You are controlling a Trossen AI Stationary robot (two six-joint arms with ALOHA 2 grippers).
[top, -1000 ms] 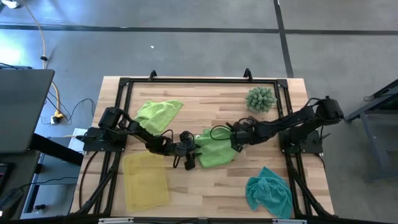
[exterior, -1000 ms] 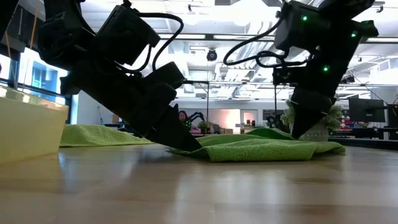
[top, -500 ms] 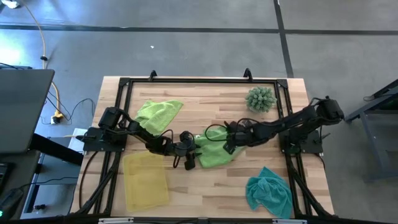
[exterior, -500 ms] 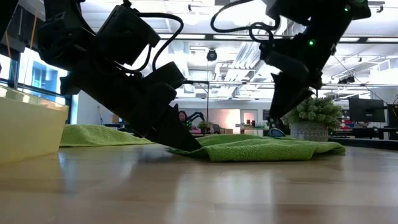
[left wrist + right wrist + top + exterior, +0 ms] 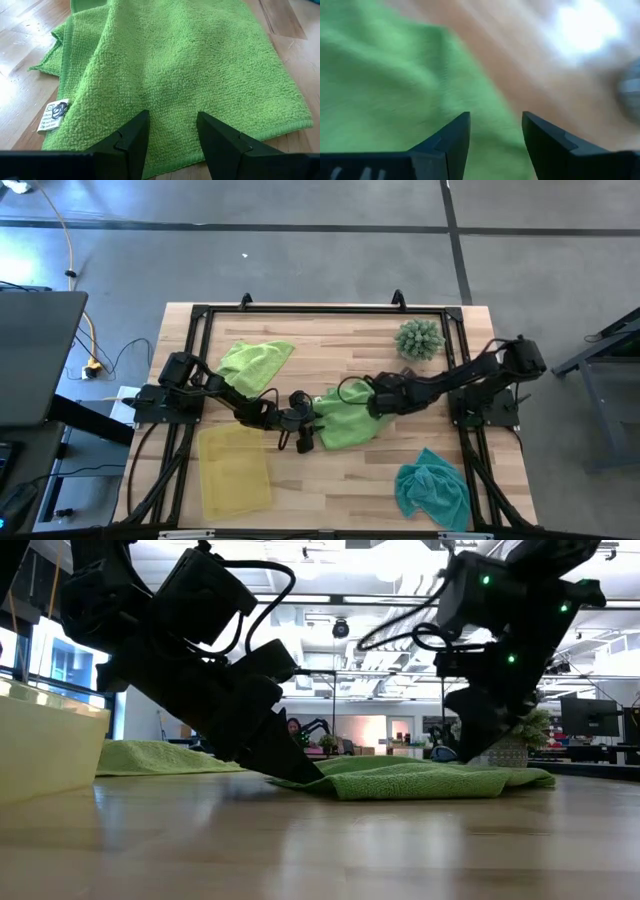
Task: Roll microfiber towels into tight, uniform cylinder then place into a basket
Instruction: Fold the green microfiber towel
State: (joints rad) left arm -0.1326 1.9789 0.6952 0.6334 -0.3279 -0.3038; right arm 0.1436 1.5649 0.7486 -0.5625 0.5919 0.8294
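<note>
Right gripper swung back onto middle lime towel, fingers apart | left gripper unmoved, fingers apart at towel edge | rolling not begun

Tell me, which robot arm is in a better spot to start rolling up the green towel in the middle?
Probably the left. Its gripper sits low at the edge of the lime towel, fingers open over it. The right gripper is open too, but hovers over the far side.
</note>
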